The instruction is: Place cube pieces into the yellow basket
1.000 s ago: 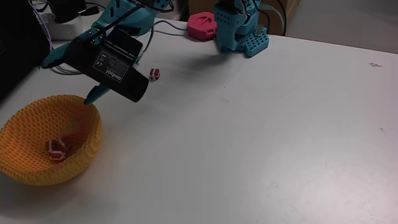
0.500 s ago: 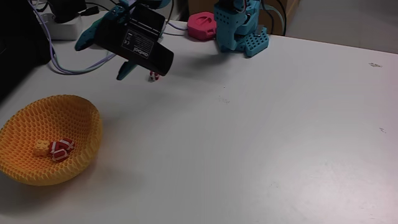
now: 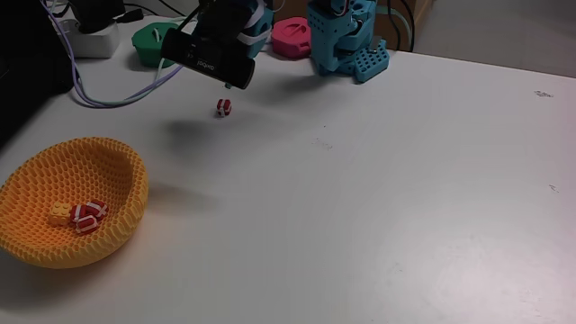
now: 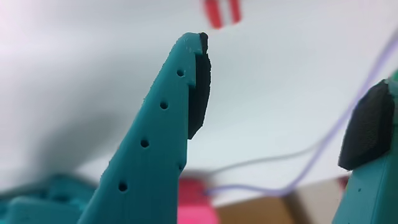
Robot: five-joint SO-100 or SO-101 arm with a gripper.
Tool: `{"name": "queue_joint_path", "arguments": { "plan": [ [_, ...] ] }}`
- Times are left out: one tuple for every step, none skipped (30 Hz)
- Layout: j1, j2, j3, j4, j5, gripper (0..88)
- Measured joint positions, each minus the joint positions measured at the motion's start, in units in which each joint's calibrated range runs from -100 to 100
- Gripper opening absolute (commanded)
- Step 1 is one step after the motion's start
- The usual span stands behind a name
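**Claw spread above a striped cube**

My claw (image 4: 280, 93) hangs with its fingers apart, gripping nothing. 1 red-and-white cube (image 3: 224, 108) sits on the white tabletop (image 3: 378, 198) toward its far edge. The yellow basket (image 3: 67, 211), at the near left corner, holds 4 cube pieces (image 3: 81, 215). The writing on my black housing (image 3: 209, 61) is unreadable.

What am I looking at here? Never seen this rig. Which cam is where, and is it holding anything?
It is a small teal desktop robot arm; its two-finger tool is open and holds nothing. The fixed view looks across a white table; the wrist view rides on the tool and sees its fingers up close. On the table sits a yellow basket holding three red-and-white cubes and a yellow cube. One more red-and-white cube lies loose on the table near the arm. At the back are pink and green discs.
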Motion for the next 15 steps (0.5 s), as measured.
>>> {"name": "queue_joint_path", "arguments": {
  "plan": [
    [-0.29,0.0,0.0,1.33,-0.83,35.8],
    [-0.48,0.0,0.0,2.22,-1.51,35.7],
    [-0.48,0.0,0.0,2.77,-1.9,35.6],
    [-0.39,0.1,0.0,2.88,-2.15,35.1],
    [-0.39,0.39,0.0,2.88,-2.2,34.7],
    [-0.48,0.89,0.0,3.0,-2.25,34.1],
    [-0.77,1.48,0.0,3.0,-2.3,33.5],
    [-0.87,2.16,0.0,2.88,-2.44,33.1],
    [-0.87,2.75,0.3,2.33,-2.59,32.7],
    [-0.77,3.74,0.59,1.55,-2.69,32.4],
    [-0.77,5.21,0.59,0.67,-2.74,32.2],
    [-0.77,6.69,0.59,-0.44,-2.59,32.0],
    [-0.97,8.46,0.59,-1.66,-2.2,31.9],
    [-0.97,10.33,0.59,-3.22,-1.56,31.9],
    [-0.97,12.3,0.59,-5.1,-0.63,31.7]
  ]
}}
